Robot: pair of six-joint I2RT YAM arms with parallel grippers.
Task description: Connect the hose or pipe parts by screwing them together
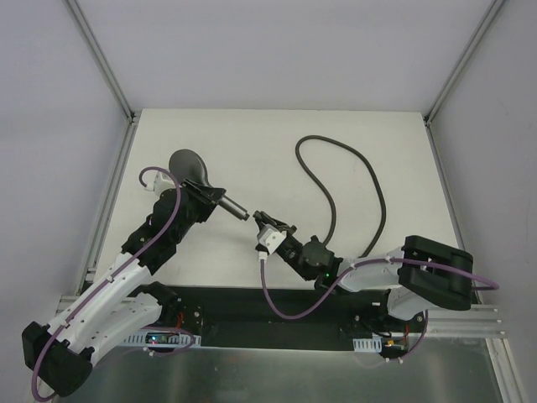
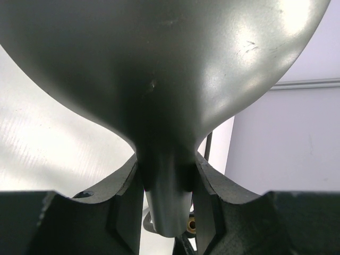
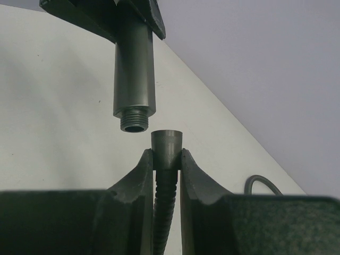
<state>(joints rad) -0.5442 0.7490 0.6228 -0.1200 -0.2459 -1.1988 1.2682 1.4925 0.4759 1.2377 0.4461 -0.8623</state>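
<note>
A dark grey shower head (image 1: pixel 186 165) hangs above the left half of the table, its handle pointing right. My left gripper (image 1: pixel 201 197) is shut on that handle (image 2: pixel 167 207), just below the round head (image 2: pixel 159 64). The handle's threaded end (image 3: pixel 133 121) faces the hose's end fitting (image 3: pixel 166 139). My right gripper (image 3: pixel 166 154) is shut on this fitting, with the ribbed hose (image 3: pixel 166 202) running back between the fingers. A small gap separates fitting and thread, and the fitting sits slightly to the right of the thread's line. The rest of the hose (image 1: pixel 383 214) loops over the right half of the table.
The white table (image 1: pixel 277 134) is boxed in by pale walls and metal frame rails (image 1: pixel 101 59). A black base strip (image 1: pixel 268 306) with both arm mounts runs along the near edge. Purple cables (image 1: pixel 281 311) trail from both arms.
</note>
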